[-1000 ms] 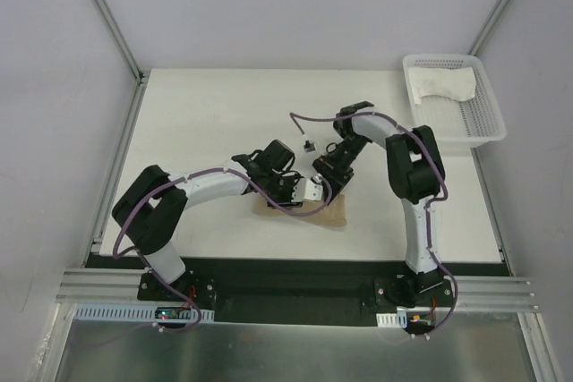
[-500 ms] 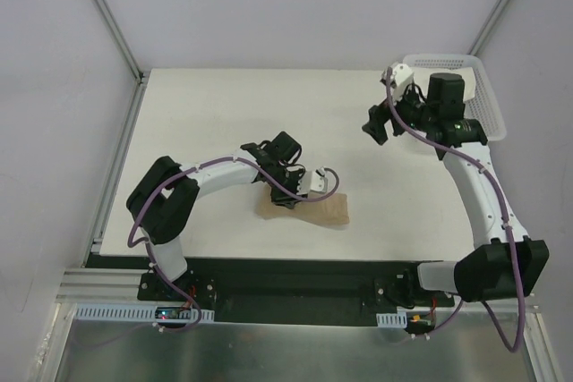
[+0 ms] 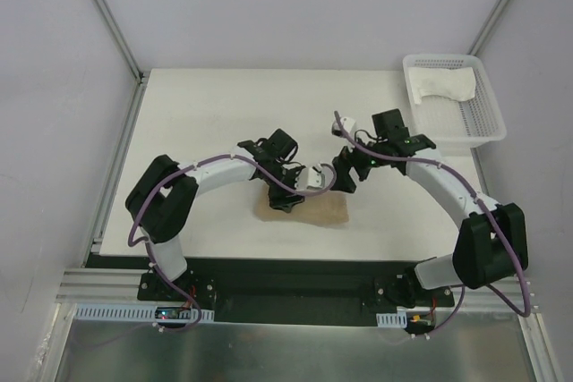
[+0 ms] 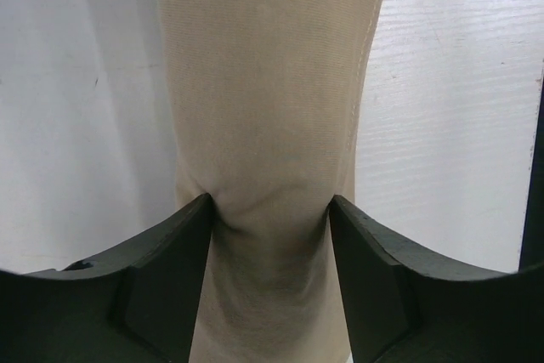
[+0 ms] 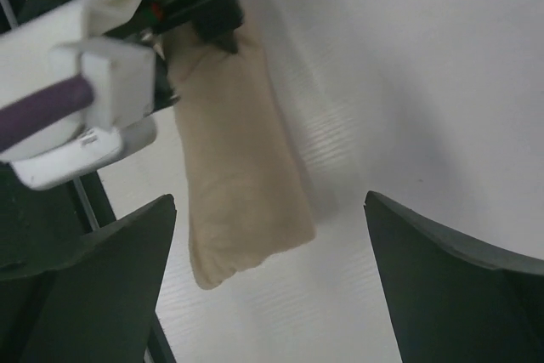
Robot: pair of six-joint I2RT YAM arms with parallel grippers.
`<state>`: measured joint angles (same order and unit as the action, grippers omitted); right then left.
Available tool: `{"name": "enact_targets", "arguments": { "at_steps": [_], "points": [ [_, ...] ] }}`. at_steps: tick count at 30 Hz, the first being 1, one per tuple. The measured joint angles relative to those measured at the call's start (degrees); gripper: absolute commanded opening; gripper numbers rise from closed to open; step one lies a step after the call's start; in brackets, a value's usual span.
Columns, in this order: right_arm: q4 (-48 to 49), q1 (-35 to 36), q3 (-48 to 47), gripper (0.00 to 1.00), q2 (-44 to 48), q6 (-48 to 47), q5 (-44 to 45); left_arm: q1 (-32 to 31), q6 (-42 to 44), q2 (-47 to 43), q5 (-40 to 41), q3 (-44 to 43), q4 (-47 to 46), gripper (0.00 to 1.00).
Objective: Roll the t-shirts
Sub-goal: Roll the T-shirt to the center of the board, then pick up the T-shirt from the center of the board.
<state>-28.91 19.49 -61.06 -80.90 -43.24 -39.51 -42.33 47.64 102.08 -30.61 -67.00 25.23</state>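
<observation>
The tan t-shirt [image 3: 318, 212] lies as a roll on the table's front middle; it also shows in the left wrist view [image 4: 263, 82] and the right wrist view [image 5: 238, 184]. My left gripper [image 3: 288, 198] [image 4: 270, 203] is half open on the roll, both fingers pressing dents into its sides. My right gripper [image 3: 346, 174] [image 5: 270, 201] hangs open just above the roll's right end, with nothing between its fingers. The white t-shirt [image 3: 445, 87] lies in the basket.
The white mesh basket [image 3: 488, 127] stands at the table's back right corner. Metal frame rails run along the left edge [image 3: 121, 163] and the near edge. The two arms' wrists are close together over the roll.
The right arm swung away towards the basket and has come back to the roll's right end, still open. The left arm has stayed on the roll.
</observation>
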Motion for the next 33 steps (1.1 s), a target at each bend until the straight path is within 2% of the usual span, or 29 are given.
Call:
{"name": "enact_targets", "arguments": {
  "at_steps": [5, 8, 15, 20, 23, 33],
  "points": [
    [0.33, 6.51, 2.23, 0.96, -2.34, -2.16, -0.39, 3.91, -3.10, -1.55, -3.26, 0.31, 1.64, 0.62],
    [1.20, 10.21, 1.73, 0.96, -6.08, -3.13, -1.90, 7.39, -4.79, -6.23, -3.54, 1.84, 2.58, 0.63],
    [3.06, 16.46, -9.75, 0.96, -15.72, -5.05, -4.31, 11.28, -8.28, -20.13, -3.50, 9.64, 7.28, 0.64],
    [-3.21, 18.47, -15.28, 0.96, -25.05, -10.51, -1.79, 12.50, -12.39, -30.25, -4.98, 11.30, 4.96, 0.66],
    [-7.67, 19.91, -16.61, 0.96, -29.49, -13.31, -0.26, 15.69, -13.16, -35.98, -4.74, 13.97, 4.37, 0.68],
    [-12.02, 25.59, -17.49, 0.96, -31.80, -17.44, 8.04, 21.20, -13.60, -44.17, -1.64, 20.17, 6.56, 0.69]
  ]
}}
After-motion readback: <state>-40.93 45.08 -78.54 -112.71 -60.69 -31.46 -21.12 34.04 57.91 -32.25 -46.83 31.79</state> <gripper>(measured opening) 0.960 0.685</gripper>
